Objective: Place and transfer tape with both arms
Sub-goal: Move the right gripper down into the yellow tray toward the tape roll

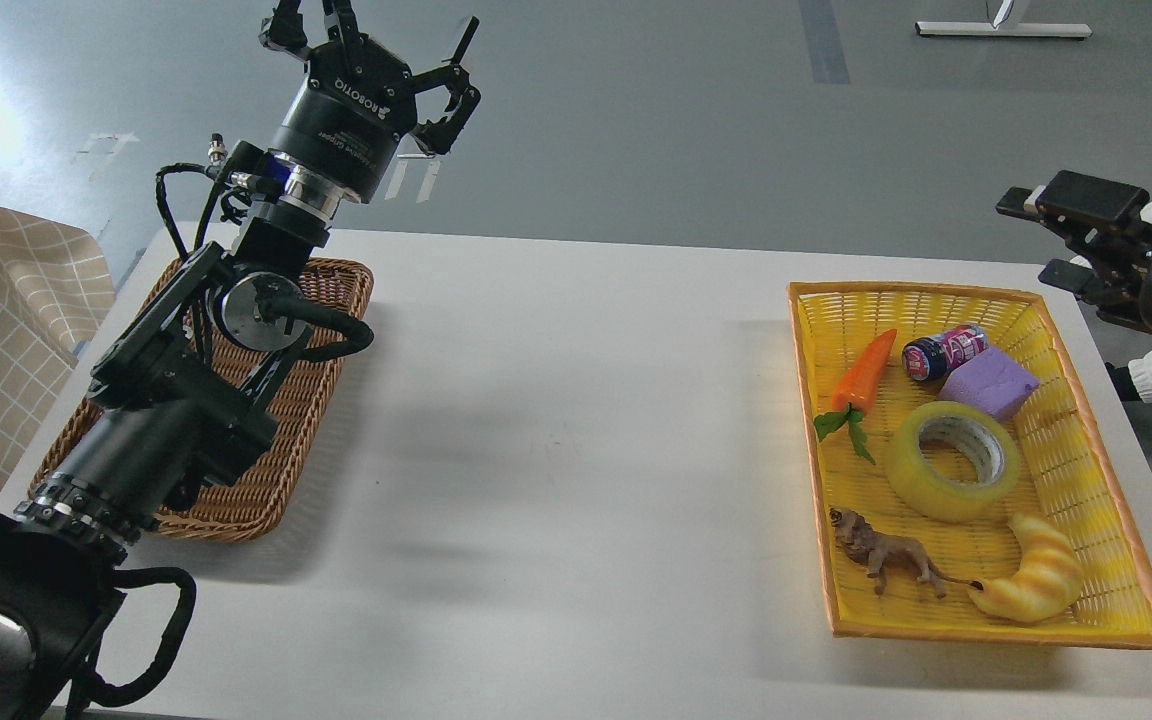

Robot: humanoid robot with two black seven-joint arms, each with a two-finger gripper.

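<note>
1 head view looks forward and down over the white table from close above.

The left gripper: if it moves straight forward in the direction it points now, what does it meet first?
Probably nothing: the left gripper points up and away past the table's far edge, with only grey floor beyond. Depth is uncertain.

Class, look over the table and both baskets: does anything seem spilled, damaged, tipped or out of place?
Nothing stands out. The tape lies flat in the yellow basket with a toy carrot, purple block, small jar, toy lion and croissant toy, all inside the rim. The wicker basket sits flat.
</note>
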